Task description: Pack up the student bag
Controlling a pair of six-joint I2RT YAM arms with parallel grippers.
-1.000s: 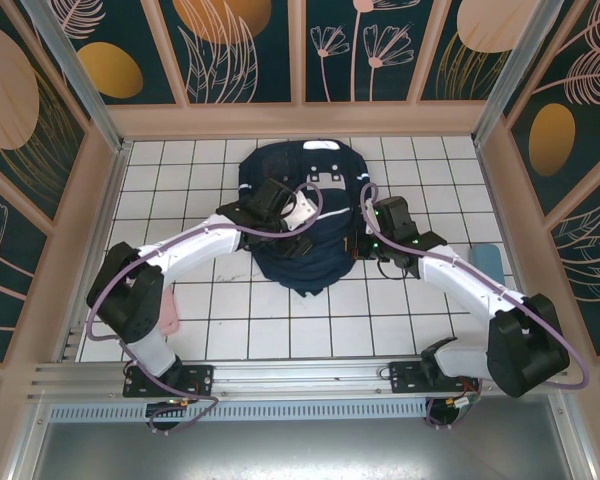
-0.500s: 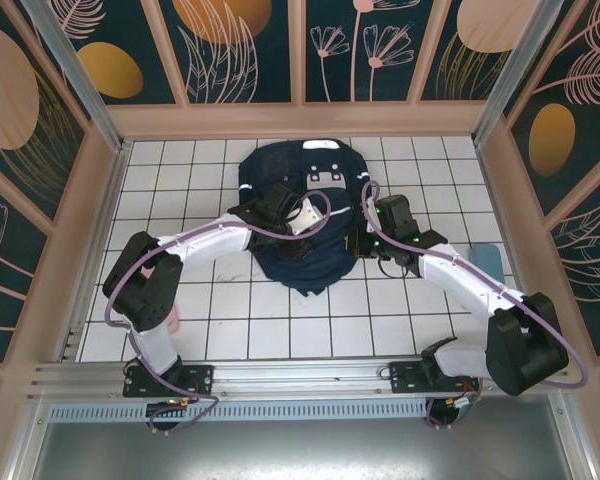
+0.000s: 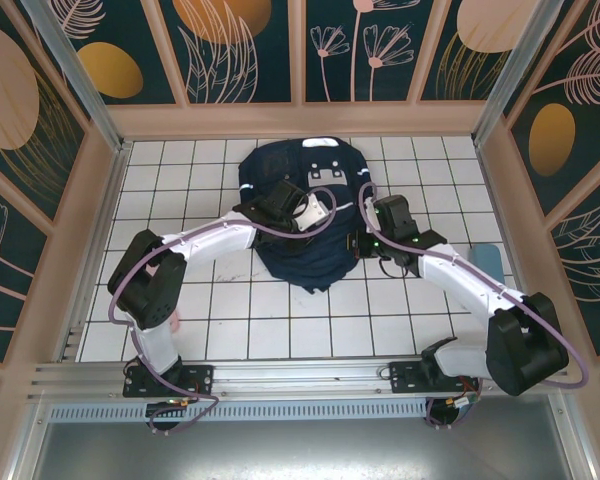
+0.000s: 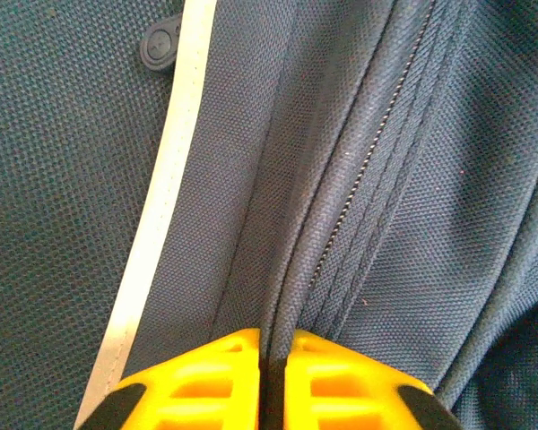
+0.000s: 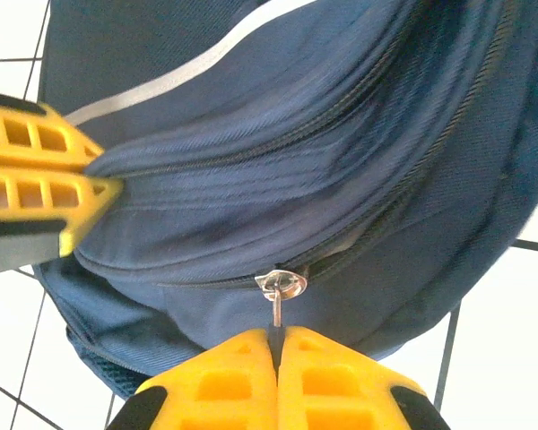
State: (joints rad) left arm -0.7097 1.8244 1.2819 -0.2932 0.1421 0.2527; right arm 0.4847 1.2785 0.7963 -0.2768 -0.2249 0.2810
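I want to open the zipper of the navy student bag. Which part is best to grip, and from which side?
Grip the thin metal pull tab under the slider. It sticks out from the rounded side of the student bag, away from the fabric, so come from outside that side and close on its flat faces, as the right gripper does. The slider lies flush against the cloth.

I see the student bag [image 3: 305, 225] lying on the table [image 3: 230, 310], in the upper middle of the top view. My left gripper [image 4: 270, 348] sits on the middle of the bag and pinches a fold of it, just beside the zipper line [image 4: 368, 170]. A stripe [image 4: 159, 206] runs to the left of that fold. My right gripper [image 5: 276, 345] is at the bag's right edge, at the bottom of its own view, with the zipper pull [image 5: 278, 287] nipped between its tips.
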